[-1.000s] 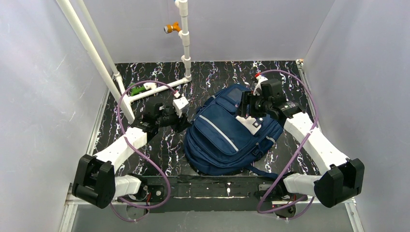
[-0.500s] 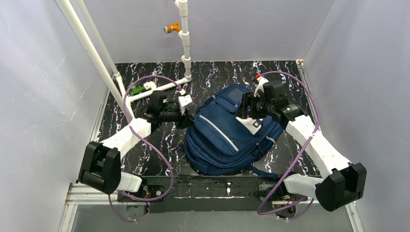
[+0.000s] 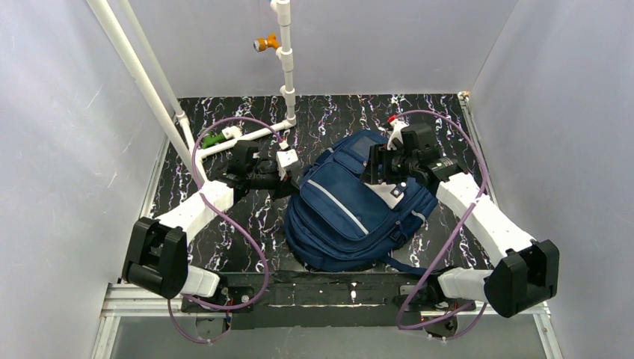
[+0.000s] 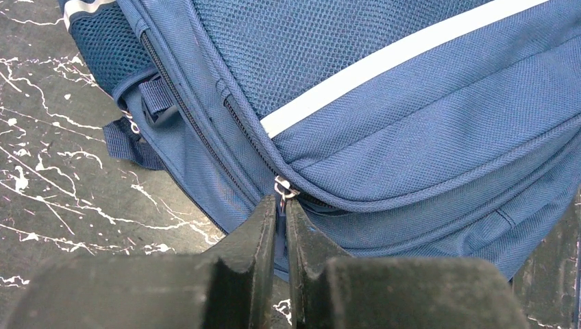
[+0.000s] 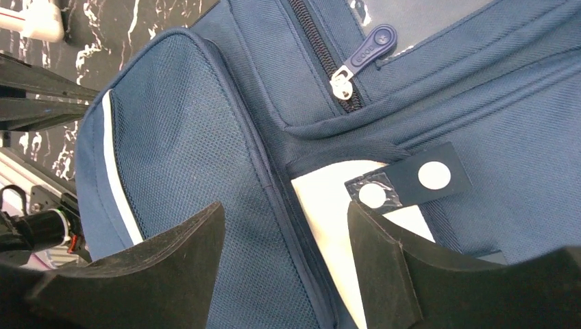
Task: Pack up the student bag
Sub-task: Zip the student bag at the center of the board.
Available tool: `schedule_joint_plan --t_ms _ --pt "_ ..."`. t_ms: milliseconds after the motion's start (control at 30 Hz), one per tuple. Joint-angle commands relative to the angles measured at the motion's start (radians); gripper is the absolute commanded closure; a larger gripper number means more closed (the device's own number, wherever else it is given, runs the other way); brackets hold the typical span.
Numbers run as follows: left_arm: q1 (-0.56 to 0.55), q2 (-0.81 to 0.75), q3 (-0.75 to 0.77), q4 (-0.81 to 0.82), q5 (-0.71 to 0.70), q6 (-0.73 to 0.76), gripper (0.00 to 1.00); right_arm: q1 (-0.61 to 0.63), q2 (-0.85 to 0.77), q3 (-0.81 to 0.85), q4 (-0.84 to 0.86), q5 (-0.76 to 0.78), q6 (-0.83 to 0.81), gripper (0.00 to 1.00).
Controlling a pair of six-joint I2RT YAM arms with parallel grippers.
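Overhead, shows the student bag [image 3: 351, 217] lying flat mid-bench on the black marbled bench [image 3: 247, 224], front pocket up, top end toward the back wall, one strap trailing toward the arm bases. Places the left arm at the bag's left edge and the right arm over its upper right part, yet hides both grips.

Up close from the left wrist, finds the left fingers [image 4: 250, 260] pressed together and clamped on a small metal zip pull [image 4: 283, 188], at the meeting of two zip tracks just below the grey stripe [image 4: 384, 65]. Catches also a side strap loop [image 4: 154, 103] near the bag's corner, lost overhead.

From the right wrist, finds the right fingers [image 5: 181, 260] well apart with nothing between them, straddling the seam between the mesh panel [image 5: 185, 151] and the white patch [image 5: 329, 205]. Cannot tell whether touching the fabric. Adds a blue zip tab [image 5: 370, 48] and a black tab with two white dots [image 5: 411, 179], too small to make out from above.

From above, takes in the white pipe frame [image 3: 284, 67] at the back of the bench.
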Motion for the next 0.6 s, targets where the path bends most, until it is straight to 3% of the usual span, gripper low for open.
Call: schedule_joint_plan --t_ms 0,167,300,567 --pt "-0.004 -0.041 0.031 -0.078 -0.029 -0.011 1.00 0.070 0.027 0.097 0.062 0.050 -0.028 0.27" --pt "-0.020 -0.064 0.033 -0.085 -0.050 -0.076 1.00 0.175 0.134 0.208 0.064 0.203 0.000 0.20" --pt "-0.034 -0.071 0.032 -0.084 -0.065 -0.119 1.00 0.206 0.230 0.284 0.048 0.323 0.040 0.21" --pt "-0.035 -0.090 0.026 -0.084 -0.059 -0.141 1.00 0.291 0.383 0.401 0.048 0.294 -0.066 0.27"
